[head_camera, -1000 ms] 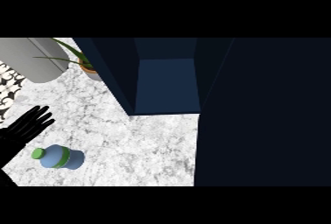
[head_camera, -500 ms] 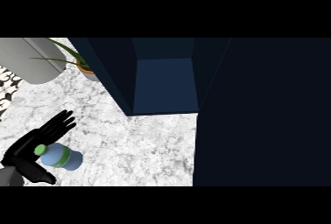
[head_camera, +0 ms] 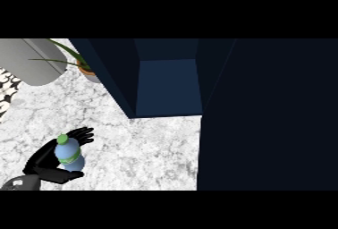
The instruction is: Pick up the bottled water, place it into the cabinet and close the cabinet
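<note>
Left hand [head_camera: 52,162] is open beside the bottled water [head_camera: 69,154] down at 8 o'clock on the counter [head_camera: 145,147]. Still needs to go into the open cabinet [head_camera: 168,87] at 12, then shut it.

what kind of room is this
Most likely a kitchen: a marble-patterned counter, a dark blue cabinet standing open on it, and a potted plant at the back. The left hand is open beside a water bottle.
</note>
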### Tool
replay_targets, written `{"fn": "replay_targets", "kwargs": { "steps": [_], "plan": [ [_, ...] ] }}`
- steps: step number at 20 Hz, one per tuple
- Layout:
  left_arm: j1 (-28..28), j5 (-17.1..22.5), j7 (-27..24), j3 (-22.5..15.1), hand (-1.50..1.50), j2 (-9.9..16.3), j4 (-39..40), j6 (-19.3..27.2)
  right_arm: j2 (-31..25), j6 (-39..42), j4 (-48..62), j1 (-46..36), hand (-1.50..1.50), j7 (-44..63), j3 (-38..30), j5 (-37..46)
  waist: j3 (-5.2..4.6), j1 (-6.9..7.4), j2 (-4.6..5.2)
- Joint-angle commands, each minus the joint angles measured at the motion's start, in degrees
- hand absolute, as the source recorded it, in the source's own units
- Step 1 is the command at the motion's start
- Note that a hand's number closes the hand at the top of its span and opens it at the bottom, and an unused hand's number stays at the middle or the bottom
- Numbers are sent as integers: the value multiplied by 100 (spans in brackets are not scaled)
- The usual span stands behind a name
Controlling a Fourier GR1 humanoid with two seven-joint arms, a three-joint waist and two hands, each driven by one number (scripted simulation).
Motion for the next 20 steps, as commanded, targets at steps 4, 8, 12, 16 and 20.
{"fn": "replay_targets", "kwargs": {
  "steps": [4, 8, 12, 16, 20],
  "plan": [
    [-31, -439, -1626, -408, 150, 51, 481, -419, -205, -52, -464, 211, -150, -42, -32, 197, 4, 30, -5],
    [-185, -873, -2267, -722, 150, 5, 531, 419, -316, -90, -586, 447, -150, -92, 36, 196, -5, -48, -1],
    [42, -1149, -3161, -917, 150, -177, 493, 1450, -390, -184, -781, 561, -150, -51, 106, 245, 4, 59, -12],
    [48, -748, -2741, -325, 150, -1173, 691, 3358, -411, -276, -714, 470, -150, -128, -23, 165, 16, 143, -12],
    [-115, -620, -2676, -132, 150, -1554, 702, 3904, -517, -306, -766, 762, -150, -222, 302, 375, 29, 128, -42]
  ]
}}
